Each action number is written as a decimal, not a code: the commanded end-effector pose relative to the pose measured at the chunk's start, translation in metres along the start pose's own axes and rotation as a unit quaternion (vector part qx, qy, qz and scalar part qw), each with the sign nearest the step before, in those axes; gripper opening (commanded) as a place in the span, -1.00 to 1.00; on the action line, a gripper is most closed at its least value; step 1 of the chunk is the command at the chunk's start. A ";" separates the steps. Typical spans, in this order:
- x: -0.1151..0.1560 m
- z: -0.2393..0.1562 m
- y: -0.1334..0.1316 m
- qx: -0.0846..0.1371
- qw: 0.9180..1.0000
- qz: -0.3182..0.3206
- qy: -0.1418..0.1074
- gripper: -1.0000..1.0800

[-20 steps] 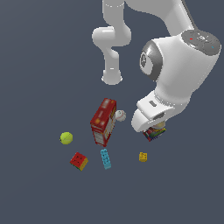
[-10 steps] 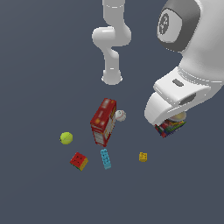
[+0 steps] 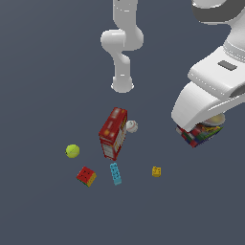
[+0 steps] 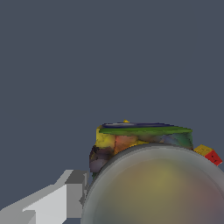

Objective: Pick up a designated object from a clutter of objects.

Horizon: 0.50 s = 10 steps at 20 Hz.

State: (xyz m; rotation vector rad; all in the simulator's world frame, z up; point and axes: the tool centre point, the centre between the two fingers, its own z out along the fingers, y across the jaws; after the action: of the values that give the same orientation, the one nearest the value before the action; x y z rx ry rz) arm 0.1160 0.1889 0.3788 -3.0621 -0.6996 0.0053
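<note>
**A:** Your claw, what is it doing?

**B:** My claw (image 3: pixel 203 131) is mostly hidden under my own white hand housing in the exterior view. The small can (image 3: pixel 200 134) sits right beneath that housing, with its pale lid (image 3: pixel 214 119) showing at the edge. In the wrist view the can (image 4: pixel 131 142) fills the lower part of the picture, and one grey finger (image 4: pixel 70 194) shows beside it. I cannot tell whether my jaws are closed on the can or only around it.

**A:** Where is the can compared with the rest?

**B:** It is at the exterior view's right, well apart from the other objects. I cannot tell whether it touches the floor.

**A:** And the others?

**B:** The tall red box (image 3: pixel 113 133) stands tilted near the middle, with the white baseball (image 3: pixel 131 126) just beside it. The tennis ball (image 3: pixel 72 150) lies to the exterior view's left. The colourful cube (image 3: pixel 86 176), the cyan brick (image 3: pixel 115 173) and the small yellow brick (image 3: pixel 156 171) lie in a loose row nearer the camera. My base (image 3: pixel 122 85) stands behind the box.
</note>
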 end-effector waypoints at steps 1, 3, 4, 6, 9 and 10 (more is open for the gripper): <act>0.004 -0.010 0.000 -0.001 1.000 0.000 0.002 -1.00; 0.006 -0.015 0.000 -0.001 1.000 0.000 0.002 -1.00; 0.006 -0.017 0.000 -0.001 1.000 0.000 0.002 -1.00; 0.008 -0.019 0.000 -0.001 1.000 0.000 0.002 -1.00; 0.009 -0.022 0.000 -0.001 1.000 0.000 0.002 -1.00; 0.009 -0.022 0.000 -0.001 1.000 0.000 0.002 -1.00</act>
State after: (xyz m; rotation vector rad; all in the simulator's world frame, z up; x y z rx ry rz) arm 0.1236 0.1931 0.3975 -3.0626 -0.6993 0.0063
